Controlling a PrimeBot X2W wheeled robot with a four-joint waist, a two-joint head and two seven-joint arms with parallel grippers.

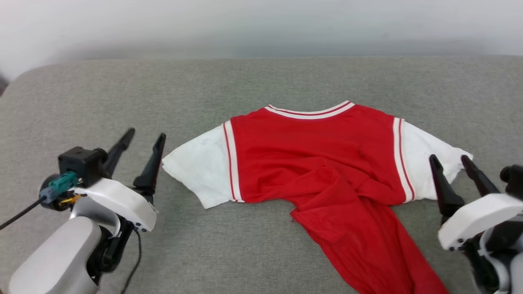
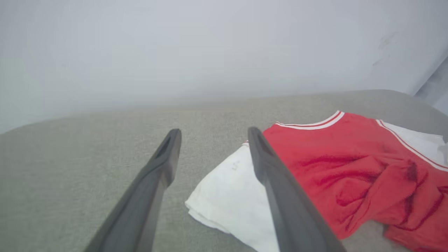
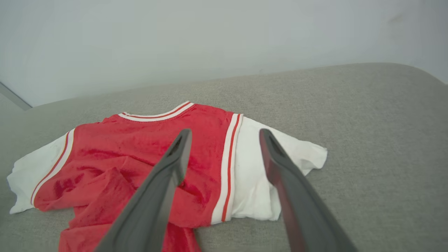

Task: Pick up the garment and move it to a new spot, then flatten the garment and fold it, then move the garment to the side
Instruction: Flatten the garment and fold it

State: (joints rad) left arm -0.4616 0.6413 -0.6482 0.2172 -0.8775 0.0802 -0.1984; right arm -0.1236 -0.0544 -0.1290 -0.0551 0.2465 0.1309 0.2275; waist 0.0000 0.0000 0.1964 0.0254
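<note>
The left gripper (image 1: 146,134) and right gripper (image 1: 449,158) are hovering, jaws apart and empty, beside the 2 white sleeves of the garment (image 1: 318,163). Its bunched lower half is risking a crooked fold.

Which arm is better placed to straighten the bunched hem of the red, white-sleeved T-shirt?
Probably the right end effector: open, nearer the red T-shirt's crumpled tail; the left end effector sits by the far sleeve.
</note>
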